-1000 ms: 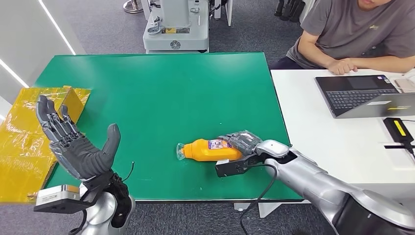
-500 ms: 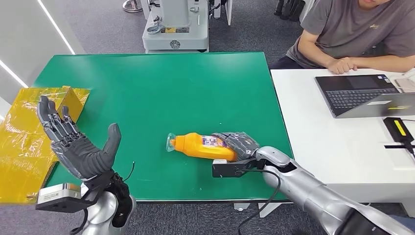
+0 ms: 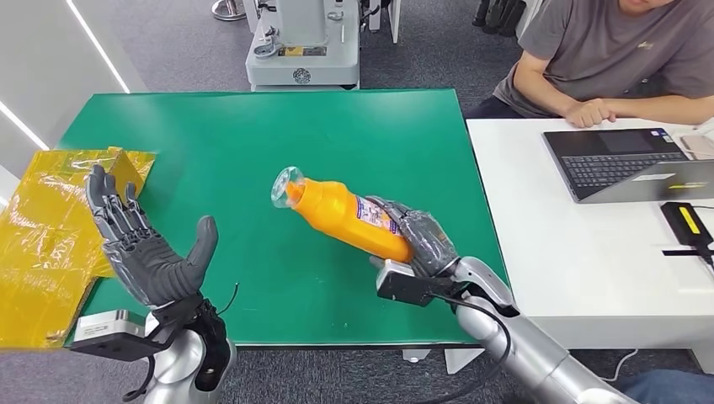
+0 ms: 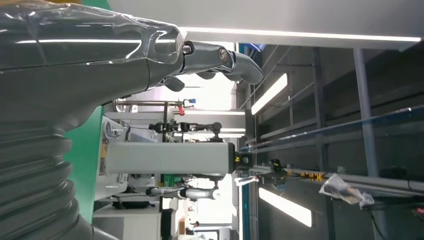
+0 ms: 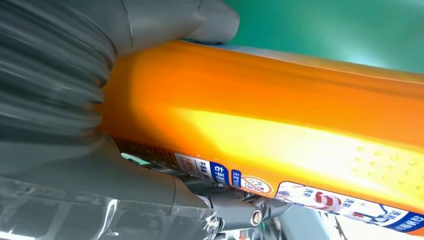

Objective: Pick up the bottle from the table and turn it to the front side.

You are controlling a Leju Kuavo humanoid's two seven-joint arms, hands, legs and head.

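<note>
- Orange plastic bottle with a clear cap and printed label [image 3: 345,216]: at frame centre, held tilted above the green desk [image 3: 253,151].
- Right hand [image 3: 418,241]: grips the base end only; turning risks slippage.
- Left hand [image 3: 143,252]: empty, fingers spread, lower left.

Bare green surface [image 3: 253,151] is lying open ahead of both hands. The bottle [image 3: 345,217], tilted in the right hand [image 3: 421,240], is occupying the air near the middle. The left hand [image 3: 147,261] is standing spread beside yellow boxes [image 3: 50,219], crowding the surface's left edge. A person [image 3: 606,59] and laptop [image 3: 623,160] are blocking the right.
</note>
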